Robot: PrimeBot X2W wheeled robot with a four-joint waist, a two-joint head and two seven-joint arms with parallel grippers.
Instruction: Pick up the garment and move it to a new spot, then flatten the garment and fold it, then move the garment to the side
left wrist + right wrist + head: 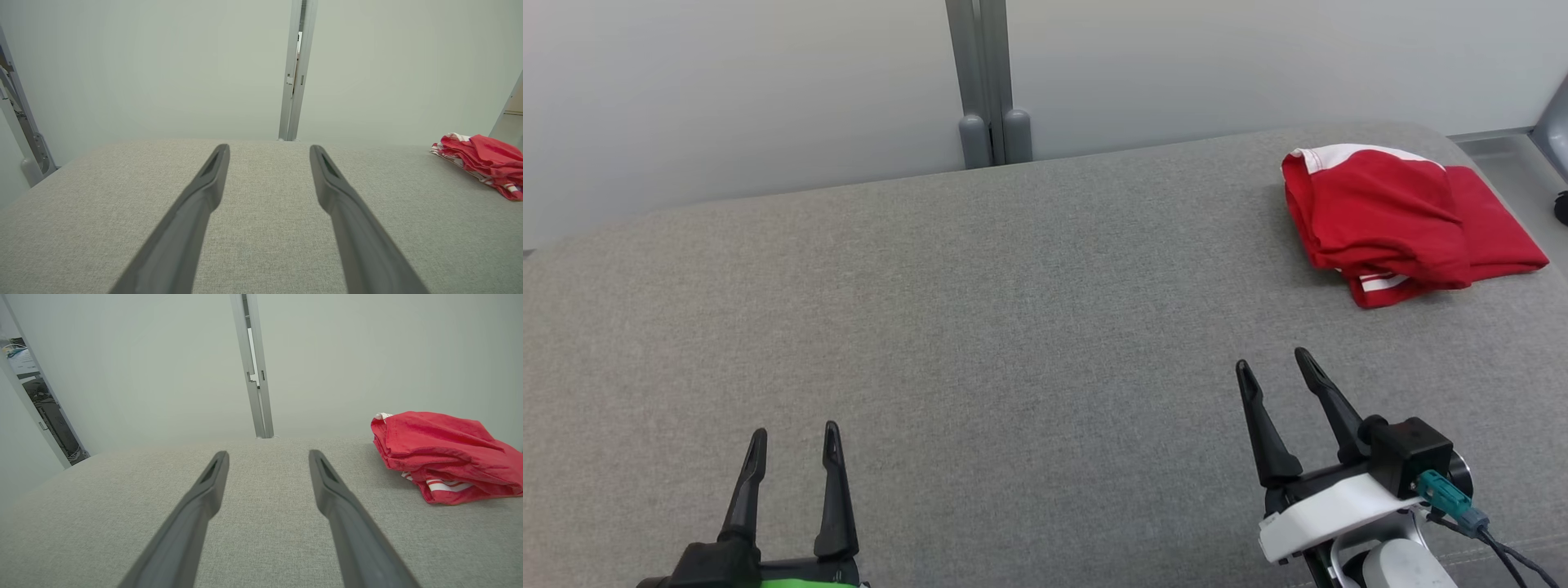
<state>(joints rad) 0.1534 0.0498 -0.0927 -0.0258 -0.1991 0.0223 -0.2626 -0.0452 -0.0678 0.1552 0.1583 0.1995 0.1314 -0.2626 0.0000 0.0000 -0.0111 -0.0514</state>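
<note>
The red garment (pixel 1388 220) lies folded on the grey desk (pixel 1013 327), well right of the wall post (pixel 990 122). Left pincer (pixel 796 429) and right pincer (pixel 1272 359) hover on the post's near side, fingers apart, empty. Best to leave the garment where it is and just close both empty pincers.
</note>
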